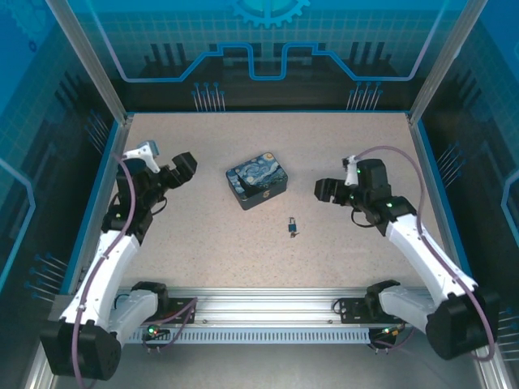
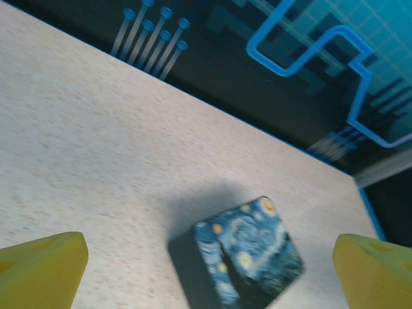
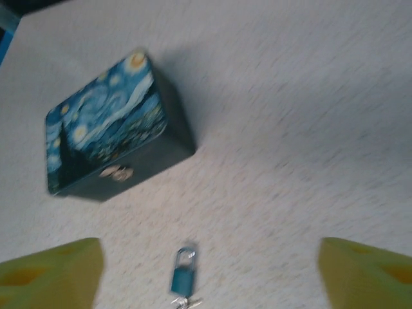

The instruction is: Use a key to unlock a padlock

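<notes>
Hovering | left pincer (image 1: 185,168) spread wide, empty | right pincer (image 1: 327,190) spread wide, empty

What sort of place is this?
Probably a robotics test cell: left arm and right arm bolted to a rail at a table, blue printed panels around it, a tin and padlock laid out.

No legible text or labels anywhere.

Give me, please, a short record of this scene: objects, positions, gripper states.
padlock: on the table, nearer the arms than the tin, untouched
key: at the padlock's bottom end; contact unclear
tin: lid closed, table centre
left gripper: open, empty, left of tin
right gripper: open, empty, right of tin
</notes>
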Action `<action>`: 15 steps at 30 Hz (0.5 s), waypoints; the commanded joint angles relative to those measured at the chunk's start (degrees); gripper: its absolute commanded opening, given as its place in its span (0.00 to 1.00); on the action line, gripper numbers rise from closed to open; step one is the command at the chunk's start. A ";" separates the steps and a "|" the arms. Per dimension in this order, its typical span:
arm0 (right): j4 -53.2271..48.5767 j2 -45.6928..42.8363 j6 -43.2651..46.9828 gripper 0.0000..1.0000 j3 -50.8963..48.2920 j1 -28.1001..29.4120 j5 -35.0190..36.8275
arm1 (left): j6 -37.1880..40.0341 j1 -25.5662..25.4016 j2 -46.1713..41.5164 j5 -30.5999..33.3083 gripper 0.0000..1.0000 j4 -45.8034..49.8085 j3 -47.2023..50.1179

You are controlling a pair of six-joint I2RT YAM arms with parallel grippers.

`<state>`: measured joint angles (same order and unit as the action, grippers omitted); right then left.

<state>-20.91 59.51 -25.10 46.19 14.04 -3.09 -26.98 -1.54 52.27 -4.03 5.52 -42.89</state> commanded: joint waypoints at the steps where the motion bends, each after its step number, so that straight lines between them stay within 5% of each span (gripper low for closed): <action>1: 3.81 -2.80 2.66 1.00 -3.42 -2.46 10.40 | 7.73 0.74 -0.07 8.23 0.99 -6.19 4.70; 5: 10.66 -3.81 4.31 1.00 -7.95 -7.51 13.02 | 15.68 0.70 1.32 9.53 0.99 -12.78 11.17; 15: 34.76 6.71 14.55 1.00 -17.68 -12.02 18.11 | 18.18 0.77 11.79 14.75 0.99 -25.27 19.25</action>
<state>0.78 64.99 -15.70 29.63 2.55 12.56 -11.57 -1.28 62.02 8.86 -12.16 -24.99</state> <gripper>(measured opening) 0.997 0.990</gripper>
